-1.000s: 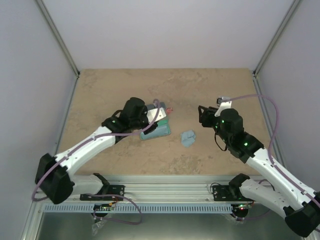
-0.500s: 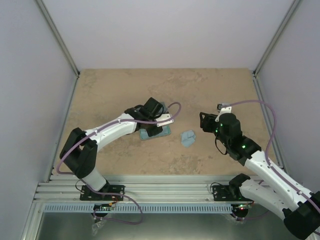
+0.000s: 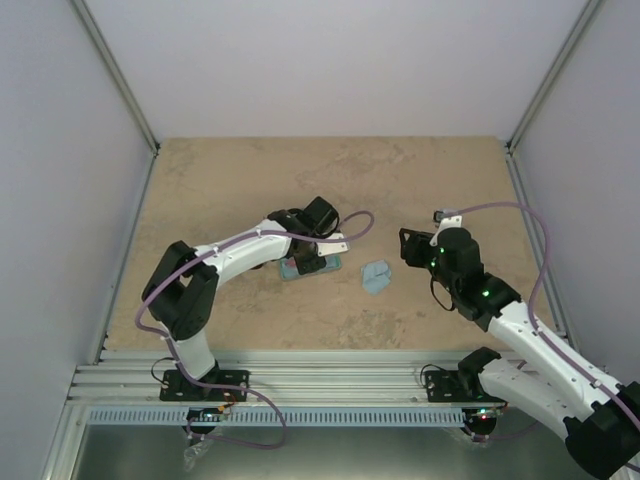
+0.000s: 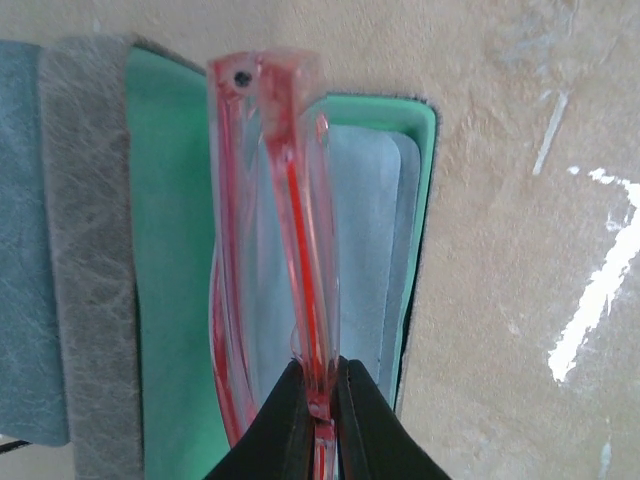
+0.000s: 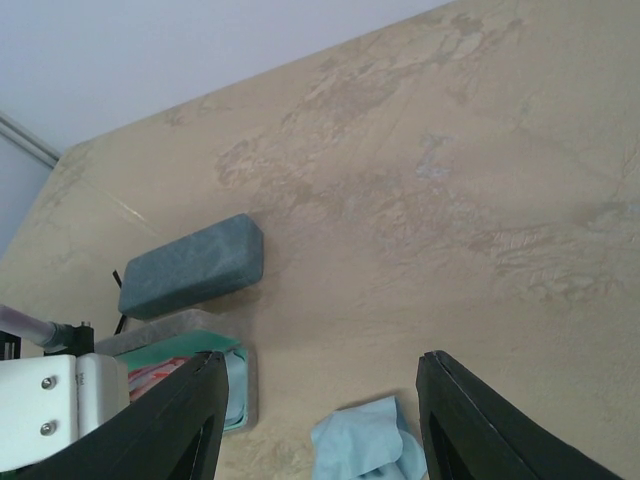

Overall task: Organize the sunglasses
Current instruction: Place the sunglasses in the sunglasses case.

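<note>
Red sunglasses (image 4: pixel 290 200) over open case (image 4: pixel 170 300).
Left end effector (image 4: pixel 318 400) clamped the folded frame by one end; right end effector (image 5: pixel 320 400) gaped empty. Likely light, thin, brittle: hold near the hinge, gently.

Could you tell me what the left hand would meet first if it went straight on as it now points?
Probably the open green-lined case: the red sunglasses pinched in the left hand lead the way and would touch its inside first, though depth is unclear.
</note>
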Robot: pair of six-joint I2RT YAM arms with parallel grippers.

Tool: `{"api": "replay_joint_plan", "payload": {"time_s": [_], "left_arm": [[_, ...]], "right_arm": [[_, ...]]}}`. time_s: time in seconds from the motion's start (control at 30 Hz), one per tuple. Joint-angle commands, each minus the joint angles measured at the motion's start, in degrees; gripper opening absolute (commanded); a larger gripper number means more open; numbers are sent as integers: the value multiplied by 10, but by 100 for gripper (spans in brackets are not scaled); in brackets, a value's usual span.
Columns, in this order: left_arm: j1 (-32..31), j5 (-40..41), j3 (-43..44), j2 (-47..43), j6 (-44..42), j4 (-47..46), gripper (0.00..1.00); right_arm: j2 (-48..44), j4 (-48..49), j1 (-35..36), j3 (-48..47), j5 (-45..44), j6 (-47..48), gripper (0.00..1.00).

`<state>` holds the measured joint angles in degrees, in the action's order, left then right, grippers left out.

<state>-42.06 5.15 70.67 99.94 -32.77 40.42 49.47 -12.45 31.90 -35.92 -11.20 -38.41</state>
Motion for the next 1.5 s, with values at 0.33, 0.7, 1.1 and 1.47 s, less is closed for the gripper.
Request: {"api": "replay_joint_plan", "payload": {"time_s": [0.33,0.7,1.1,1.47], "left_arm": [[-6,-4,20,33,-13,51,0],[-6,-30,29,48,-15,70,0],[-6,-13,46,63,-8,71,16],[-6,9,51,58,-11,62,19]], "right_arm": [[12,15,-7,9,8,-3,54],[12,16,-8,9,21,0,54],[11,8,-8,8,28,-6,54],[16,9,-9,5,30,-3,54]]}}
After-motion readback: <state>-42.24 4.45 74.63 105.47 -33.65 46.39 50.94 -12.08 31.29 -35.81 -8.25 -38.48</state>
